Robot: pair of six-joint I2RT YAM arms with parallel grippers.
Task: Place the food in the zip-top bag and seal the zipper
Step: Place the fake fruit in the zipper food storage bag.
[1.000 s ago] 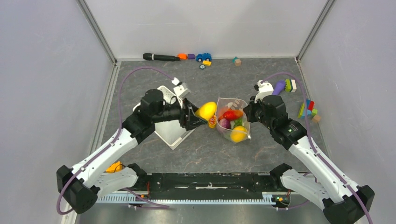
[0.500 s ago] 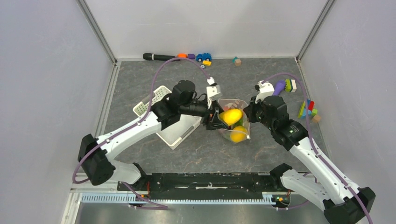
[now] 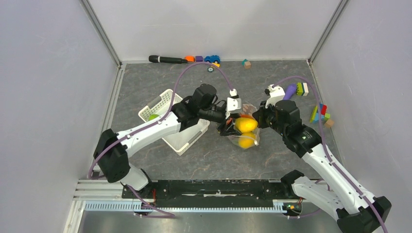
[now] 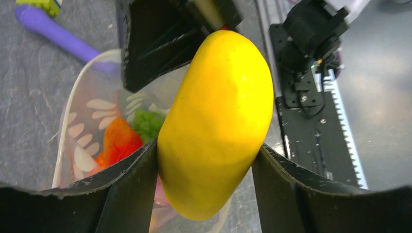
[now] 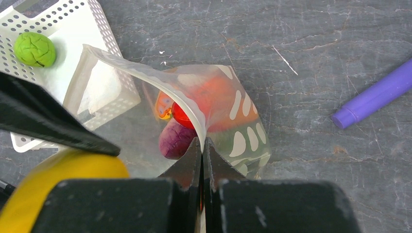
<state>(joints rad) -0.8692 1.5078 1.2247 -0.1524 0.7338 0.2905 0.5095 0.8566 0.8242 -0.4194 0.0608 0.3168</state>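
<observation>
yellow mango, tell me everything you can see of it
The yellow mango is a smooth plastic toy, oblong and plain yellow. The left claw grips it across its middle, one finger on each side. It hangs over the open mouth of the zip-top bag, not yet released; whether it touches the bag is unclear.

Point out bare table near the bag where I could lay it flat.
Bare table lies in front of the bag and basket, toward the near edge; also behind the bag, up to the toy car. Crowded on the right: brush and blocks.
</observation>
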